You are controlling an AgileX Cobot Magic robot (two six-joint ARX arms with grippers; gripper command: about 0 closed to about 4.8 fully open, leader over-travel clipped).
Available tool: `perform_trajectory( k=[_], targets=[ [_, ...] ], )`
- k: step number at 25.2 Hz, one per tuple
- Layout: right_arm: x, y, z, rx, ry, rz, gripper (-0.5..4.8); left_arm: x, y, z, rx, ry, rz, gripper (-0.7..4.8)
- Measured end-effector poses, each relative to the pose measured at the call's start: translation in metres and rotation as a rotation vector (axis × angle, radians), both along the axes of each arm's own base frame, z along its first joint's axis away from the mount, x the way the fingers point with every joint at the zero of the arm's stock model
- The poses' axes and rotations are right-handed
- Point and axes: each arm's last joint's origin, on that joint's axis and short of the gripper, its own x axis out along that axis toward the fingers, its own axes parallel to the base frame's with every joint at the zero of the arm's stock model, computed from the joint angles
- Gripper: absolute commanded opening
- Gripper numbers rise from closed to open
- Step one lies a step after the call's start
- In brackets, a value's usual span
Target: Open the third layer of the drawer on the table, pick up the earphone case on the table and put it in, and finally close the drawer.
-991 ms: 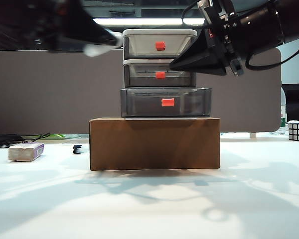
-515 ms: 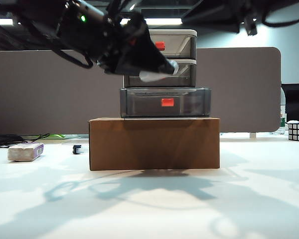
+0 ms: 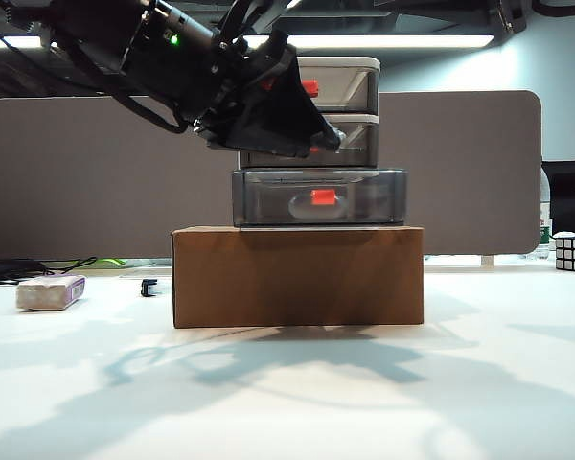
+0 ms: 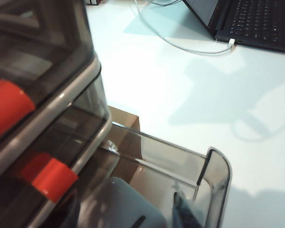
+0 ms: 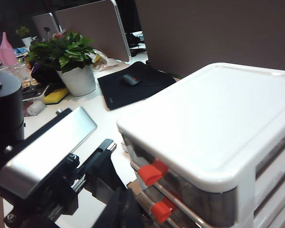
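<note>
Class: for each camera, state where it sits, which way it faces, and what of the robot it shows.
Exterior: table height, facing the drawer front; left gripper above the open third layer; right gripper out of view.
Left wrist: beside the drawer, looking down into the third layer; own fingers unclear.
Right wrist: above the drawer, looking down; shows the left arm.
Shared: all see the drawer.

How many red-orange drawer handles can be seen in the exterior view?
3. One red-orange handle is on the top translucent grey drawer, one on the middle drawer, partly hidden behind the left gripper, and one on the pulled-out lowest drawer. None seems fully hidden.
</note>
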Motion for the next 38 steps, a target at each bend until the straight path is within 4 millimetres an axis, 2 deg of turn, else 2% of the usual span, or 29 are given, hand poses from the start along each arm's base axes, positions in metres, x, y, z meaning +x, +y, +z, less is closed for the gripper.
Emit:
perform_trajectory(
  k=[3, 4, 5, 7, 8, 10, 13, 21, 24, 30, 38],
  targets=[
    [0.000, 0.000, 0.000, -0.005, -0.005, -0.001, -0.05, -0.007, 0.005, 0.008, 0.009, 0.012, 0.000, 1.24],
    [0.000, 0.000, 0.000, -0.006, -0.007, -0.002, -0.05, -0.011, 0.009, 0.013, 0.011, 0.018, -0.004, 0.20],
    [0.001, 0.000, 0.000, -0.007, -0.008, -0.002, -0.05, -0.023, 0.016, 0.026, -0.003, 0.029, -0.044, -0.10],
    [0.009, 0.003, 0.008, -0.009, -0.003, -0.001, -0.06, -0.039, 0.025, 0.041, -0.026, 0.077, -0.135, -0.06],
    [0.014, 0.004, 0.012, -0.009, -0.004, -0.001, -0.06, -0.042, 0.026, 0.041, -0.024, 0.119, -0.156, -0.06],
    [0.030, 0.009, 0.022, -0.007, -0.012, -0.001, -0.06, -0.044, 0.028, 0.026, 0.033, 0.263, -0.153, -0.05],
    [0.045, 0.014, 0.027, -0.009, -0.004, -0.001, -0.06, -0.045, 0.029, 0.010, 0.101, 0.349, -0.132, -0.06],
    [0.085, 0.027, 0.044, -0.005, -0.017, -0.001, -0.06, -0.028, 0.018, -0.016, 0.162, 0.372, -0.071, -0.06],
    [0.096, 0.030, 0.036, -0.022, 0.037, -0.001, -0.05, -0.022, 0.014, -0.019, 0.158, 0.335, -0.043, -0.06],
    [0.099, 0.031, 0.028, -0.043, 0.073, -0.010, -0.05, -0.016, 0.012, -0.024, 0.179, 0.297, 0.019, -0.05],
    [0.107, 0.031, 0.015, -0.123, 0.074, -0.108, -0.05, 0.002, 0.002, -0.028, 0.127, 0.151, 0.110, -0.06]
  ],
)
